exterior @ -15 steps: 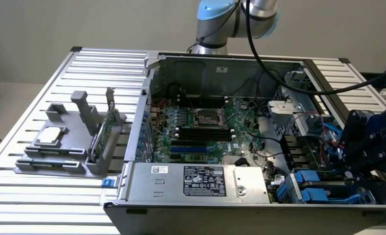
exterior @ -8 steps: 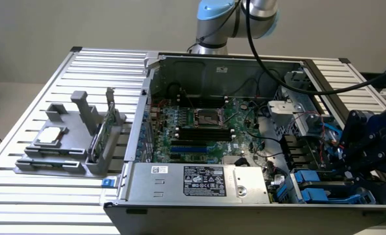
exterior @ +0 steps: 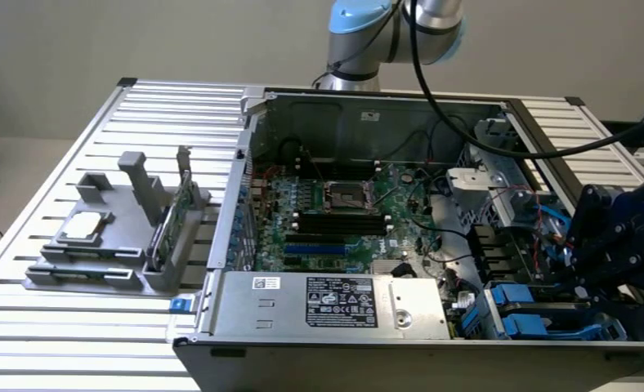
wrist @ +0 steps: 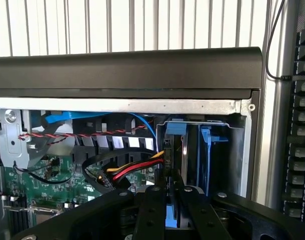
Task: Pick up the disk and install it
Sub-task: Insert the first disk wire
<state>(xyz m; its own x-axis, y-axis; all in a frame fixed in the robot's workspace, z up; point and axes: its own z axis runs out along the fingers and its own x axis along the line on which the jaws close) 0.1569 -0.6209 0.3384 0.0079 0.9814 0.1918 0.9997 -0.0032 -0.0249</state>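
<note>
The disk (wrist: 206, 152) stands on edge in the drive bay at the corner of the open computer case, with its blue carrier rails showing on both sides of a dark slab. My gripper (wrist: 172, 192) sits right over it, the two black fingers (wrist: 153, 210) close together with a strip of blue carrier between them. In the exterior view the gripper (exterior: 575, 276) hangs over the case's near corner on the exterior view's right, just above the blue carriers (exterior: 527, 325).
Red, yellow and black cables (wrist: 135, 170) run to the bay beside the disk. The case's black front panel (wrist: 127, 70) lies just beyond. The motherboard (exterior: 333, 204) and silver power supply (exterior: 333, 302) fill the case. A grey fixture (exterior: 115, 245) holds a small chip and a green card on the exterior view's left.
</note>
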